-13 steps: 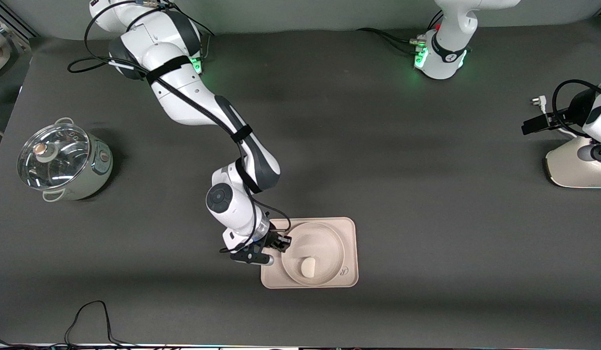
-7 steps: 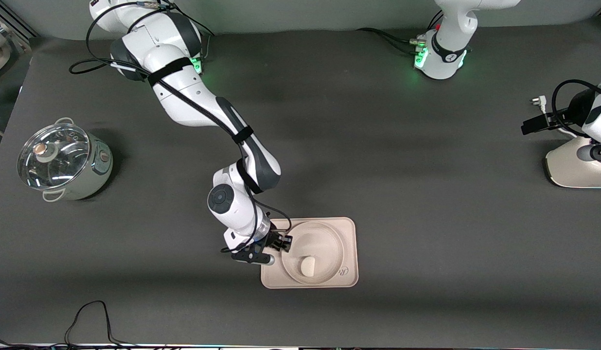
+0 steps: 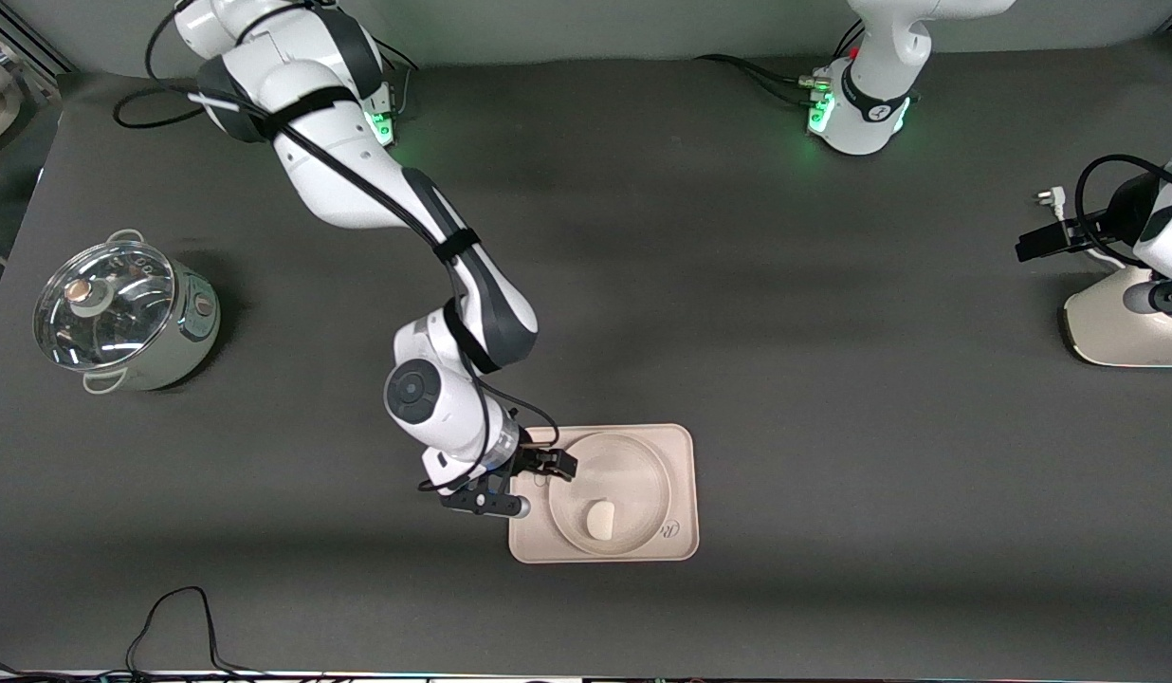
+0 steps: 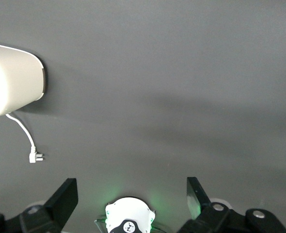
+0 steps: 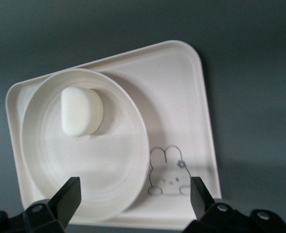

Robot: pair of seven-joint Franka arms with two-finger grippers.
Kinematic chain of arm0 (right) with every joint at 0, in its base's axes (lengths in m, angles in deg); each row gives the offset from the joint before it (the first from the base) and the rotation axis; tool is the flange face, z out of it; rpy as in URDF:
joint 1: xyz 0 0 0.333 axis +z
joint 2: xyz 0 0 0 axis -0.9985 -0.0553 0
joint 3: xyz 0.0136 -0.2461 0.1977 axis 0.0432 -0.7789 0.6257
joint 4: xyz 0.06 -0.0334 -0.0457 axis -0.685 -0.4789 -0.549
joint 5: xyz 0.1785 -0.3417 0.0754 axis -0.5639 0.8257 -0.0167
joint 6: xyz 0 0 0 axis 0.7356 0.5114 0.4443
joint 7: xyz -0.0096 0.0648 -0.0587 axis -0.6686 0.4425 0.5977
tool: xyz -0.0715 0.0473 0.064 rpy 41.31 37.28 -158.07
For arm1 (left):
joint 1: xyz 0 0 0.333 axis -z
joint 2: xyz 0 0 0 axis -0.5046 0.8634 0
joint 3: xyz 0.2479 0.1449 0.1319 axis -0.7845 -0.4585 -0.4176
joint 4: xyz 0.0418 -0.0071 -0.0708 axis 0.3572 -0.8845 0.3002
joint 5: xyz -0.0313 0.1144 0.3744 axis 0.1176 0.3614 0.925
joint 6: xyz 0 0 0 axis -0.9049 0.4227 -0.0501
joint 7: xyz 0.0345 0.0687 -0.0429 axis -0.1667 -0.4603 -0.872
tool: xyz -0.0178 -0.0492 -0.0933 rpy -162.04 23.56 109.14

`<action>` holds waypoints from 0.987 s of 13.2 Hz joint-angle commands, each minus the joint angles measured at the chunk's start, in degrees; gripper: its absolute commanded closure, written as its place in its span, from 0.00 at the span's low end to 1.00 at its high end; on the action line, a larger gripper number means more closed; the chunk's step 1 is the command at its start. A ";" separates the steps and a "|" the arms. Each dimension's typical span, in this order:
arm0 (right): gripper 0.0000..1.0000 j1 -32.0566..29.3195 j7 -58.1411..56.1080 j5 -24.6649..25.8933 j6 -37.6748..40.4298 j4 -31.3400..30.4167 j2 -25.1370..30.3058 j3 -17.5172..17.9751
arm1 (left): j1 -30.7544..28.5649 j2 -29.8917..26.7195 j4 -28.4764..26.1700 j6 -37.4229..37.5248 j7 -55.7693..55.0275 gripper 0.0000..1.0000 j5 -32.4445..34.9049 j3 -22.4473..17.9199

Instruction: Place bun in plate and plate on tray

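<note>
The cream round plate (image 3: 624,479) lies on the rectangular tray (image 3: 679,446), which shows a rabbit drawing (image 5: 168,172). A small off-white bun (image 3: 600,520) rests in the plate, in the part nearer the front camera. My right gripper (image 3: 553,466) hangs open over the tray's edge at the right arm's end, just clear of the plate's rim. In the right wrist view the right gripper (image 5: 133,199) has its fingers spread with nothing between them, above the plate (image 5: 85,160), the bun (image 5: 81,111) and the tray (image 5: 182,97). My left gripper (image 4: 131,196) waits open over bare table.
A cream-white pot with a glass lid (image 3: 121,313) stands at the right arm's end of the table. A white appliance (image 3: 1126,327) with a loose plug (image 3: 1046,197) sits at the left arm's end. A black cable (image 3: 178,617) lies near the front edge.
My right gripper has opened and let go of the plate's rim, then drawn back a little from it. Plate, bun and tray stay put. The left arm has not moved.
</note>
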 commanded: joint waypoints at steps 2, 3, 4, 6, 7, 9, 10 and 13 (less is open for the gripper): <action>0.00 -1.58 -0.32 4.38 13.79 -6.95 14.71 -2.07 | 0.60 -0.80 0.21 0.17 -0.08 0.00 -0.48 0.12; 0.00 -2.73 -0.50 7.11 15.39 -10.55 19.45 -1.72 | 0.96 -0.97 0.12 -0.45 -0.25 0.00 -0.91 0.29; 0.00 -4.22 -0.94 8.10 16.54 -15.20 24.81 -1.45 | 1.57 -1.59 0.03 -1.24 -0.34 0.00 -1.53 0.73; 0.00 -9.74 -6.62 8.45 20.92 -23.12 35.27 2.21 | 2.19 -3.61 -1.72 -4.13 -3.05 0.00 -1.62 2.92; 0.00 -13.77 -8.57 9.33 23.64 -25.68 39.49 5.20 | 2.19 -3.96 -1.81 -4.67 -3.76 0.00 -1.62 3.63; 0.00 -20.38 -11.38 14.24 30.57 -27.98 46.19 9.52 | 2.02 -4.23 -1.64 -4.50 -2.90 0.00 -1.62 3.64; 0.00 -21.45 -13.31 14.69 33.05 -28.16 48.48 9.53 | 1.75 -4.32 -1.64 -4.50 -2.63 0.00 -1.62 3.55; 0.00 -24.53 -21.74 17.32 37.37 -28.08 51.66 6.73 | 1.93 -4.23 -1.38 -3.97 -2.54 0.00 -1.36 3.55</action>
